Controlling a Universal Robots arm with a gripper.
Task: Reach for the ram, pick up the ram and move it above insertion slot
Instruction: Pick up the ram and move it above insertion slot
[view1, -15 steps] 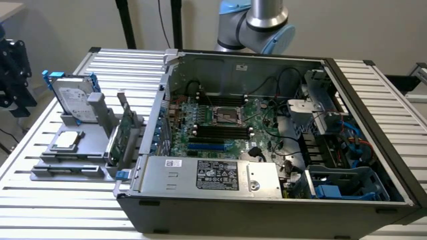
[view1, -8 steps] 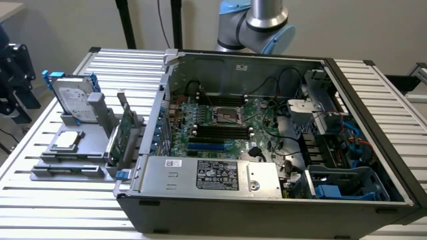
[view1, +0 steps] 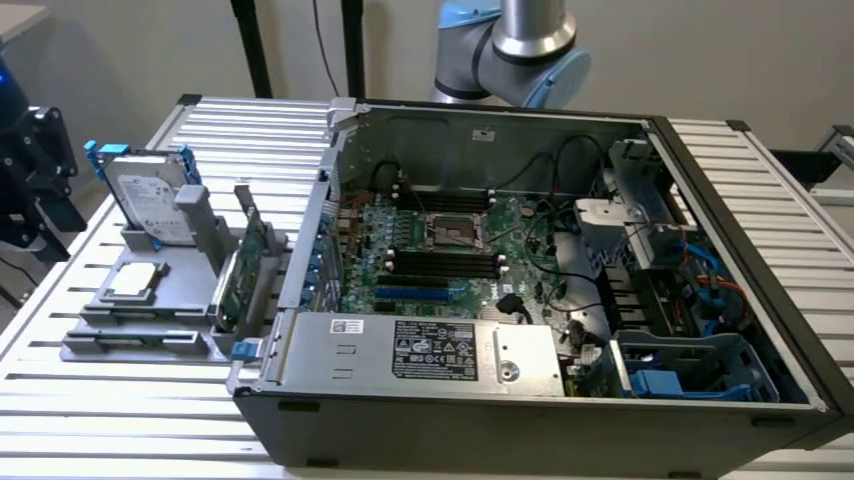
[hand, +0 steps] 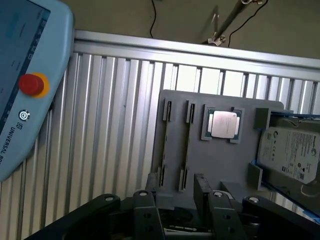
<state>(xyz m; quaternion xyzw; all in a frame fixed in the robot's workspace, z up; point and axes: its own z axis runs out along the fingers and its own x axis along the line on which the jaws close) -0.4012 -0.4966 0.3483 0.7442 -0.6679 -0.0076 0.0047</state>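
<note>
My jaws hang released over the holder (hand: 225, 160). I'd line them square across the ram (view1: 235, 288), mid-length, and come down straight so it doesn't tilt.

Surface: slatted aluminium table (view1: 120, 400) | centre and right of frame: open computer case (view1: 534, 425) | left of frame: grey parts holder (view1: 134, 345), just beside case
</note>
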